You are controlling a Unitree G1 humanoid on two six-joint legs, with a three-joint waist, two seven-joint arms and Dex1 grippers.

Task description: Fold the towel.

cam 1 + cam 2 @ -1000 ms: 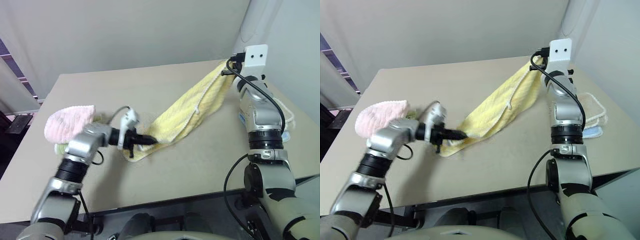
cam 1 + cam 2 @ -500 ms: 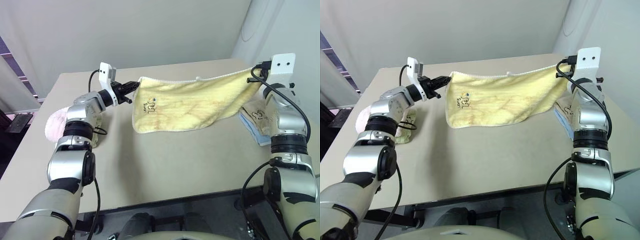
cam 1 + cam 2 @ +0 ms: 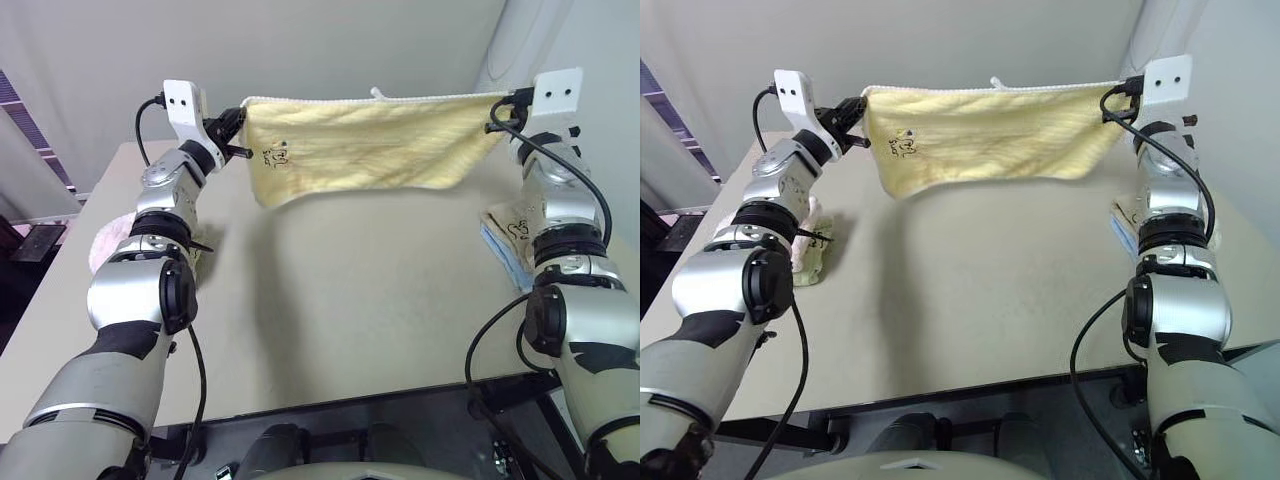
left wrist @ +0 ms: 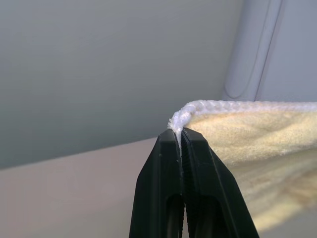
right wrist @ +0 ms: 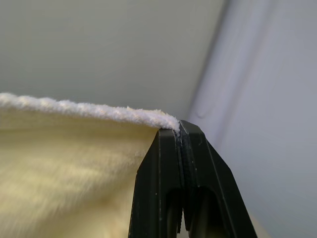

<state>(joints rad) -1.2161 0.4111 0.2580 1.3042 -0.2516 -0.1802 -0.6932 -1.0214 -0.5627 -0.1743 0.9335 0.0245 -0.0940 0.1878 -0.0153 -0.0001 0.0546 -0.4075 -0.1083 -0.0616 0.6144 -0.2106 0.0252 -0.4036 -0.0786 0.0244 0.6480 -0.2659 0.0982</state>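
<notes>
The pale yellow towel [image 3: 365,140] hangs stretched out in the air above the far half of the table, its whitish top edge pulled taut between my two grippers. A small dark embroidered mark sits near its left end. My left gripper [image 3: 238,124] is shut on the towel's top left corner [image 4: 178,121]. On the other side, my right gripper [image 3: 497,108] is shut on the top right corner [image 5: 171,121]. The towel's lower edge hangs free above the tabletop.
A pink fluffy folded towel [image 3: 108,245] lies at the table's left edge beside my left arm. At the right edge lie a beige folded towel [image 3: 508,225] with dark embroidery and a blue cloth [image 3: 500,255] under it. The beige tabletop [image 3: 350,300] reaches toward me.
Both grippers have risen and spread apart with the towel. It went from a bunched diagonal strip touching the table to a taut sheet hanging clear of it. The left arm moved most.
</notes>
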